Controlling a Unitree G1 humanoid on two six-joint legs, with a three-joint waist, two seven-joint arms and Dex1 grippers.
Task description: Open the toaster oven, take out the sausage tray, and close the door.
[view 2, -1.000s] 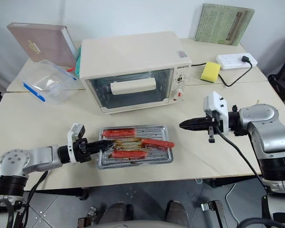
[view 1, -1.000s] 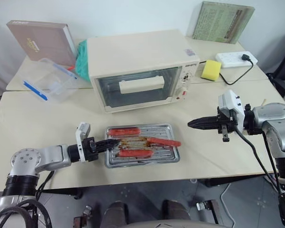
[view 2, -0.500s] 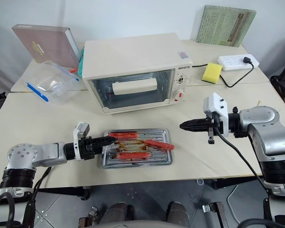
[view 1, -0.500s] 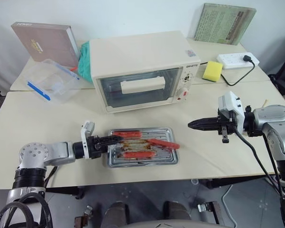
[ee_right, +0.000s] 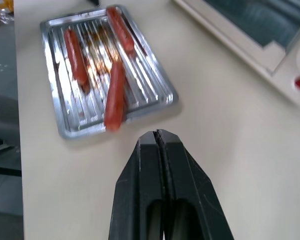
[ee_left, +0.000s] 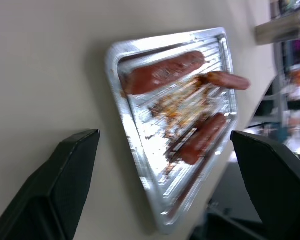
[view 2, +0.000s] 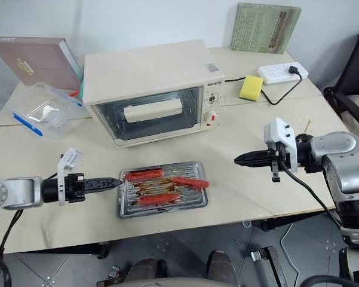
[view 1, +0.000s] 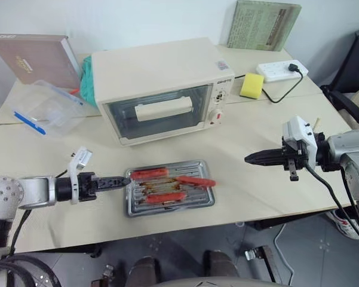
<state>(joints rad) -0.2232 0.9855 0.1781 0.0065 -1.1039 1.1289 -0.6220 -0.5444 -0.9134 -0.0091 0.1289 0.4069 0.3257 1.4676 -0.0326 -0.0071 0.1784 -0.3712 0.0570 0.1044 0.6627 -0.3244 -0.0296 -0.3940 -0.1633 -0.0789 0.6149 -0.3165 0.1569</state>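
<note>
Now the sausage tray [view 1: 169, 187] sits flat on the cream table [view 1: 257, 137], out in front of the toaster oven [view 1: 161, 86], with three red sausages [view 1: 149, 174] lying across its ridged bottom. One sausage pokes over the tray's right rim. The oven's glass door [view 1: 158, 113] is shut, its bar handle [view 1: 163, 109] across the window. The left gripper [ee_left: 164, 185] is just off the tray's left edge, fingers spread wide and holding nothing. The right gripper [ee_right: 160, 150] hangs above the table, well to the right of the tray, its fingers pressed together and empty. A clear plastic box [view 1: 39, 107] with blue clips sits to the oven's left, a yellow sponge [view 1: 251, 85] and a power strip [view 1: 279, 70] to its right.
</note>
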